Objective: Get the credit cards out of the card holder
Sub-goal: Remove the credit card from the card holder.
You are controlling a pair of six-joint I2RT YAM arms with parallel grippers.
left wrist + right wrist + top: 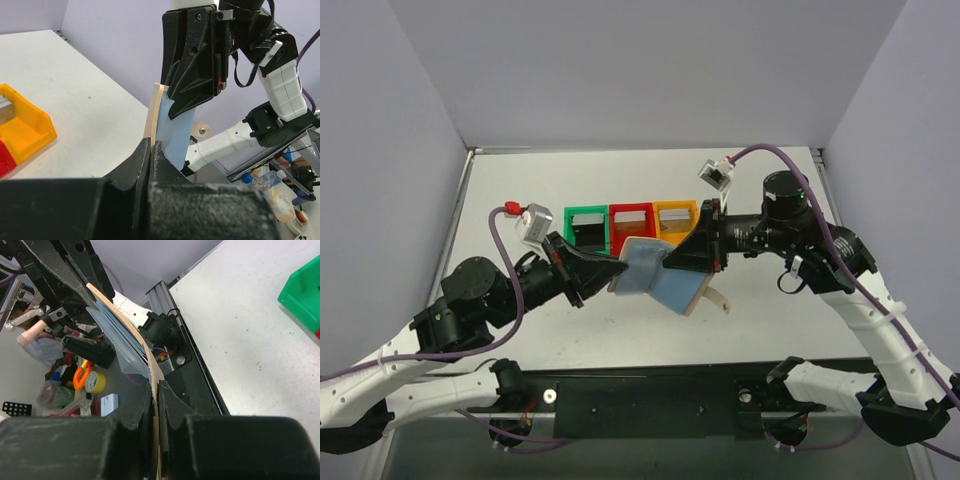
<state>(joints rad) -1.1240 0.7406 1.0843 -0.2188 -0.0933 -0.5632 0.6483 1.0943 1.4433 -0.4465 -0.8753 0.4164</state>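
Top: holder point(655, 275) open, held off the table point(520, 180) between both arms, just in front of green bin point(586, 228), red bin point(631, 225) and orange bin point(675, 220). Left gripper point(616, 272) at its left edge, right gripper point(672, 257) at its upper right.

Left wrist: left jaws pinched tight on the holder's tan edge. Blue panel stands upright; right gripper bites it from the side.

Right wrist: right jaws closed on the tan panel. Blue inner panels run up toward the left gripper.
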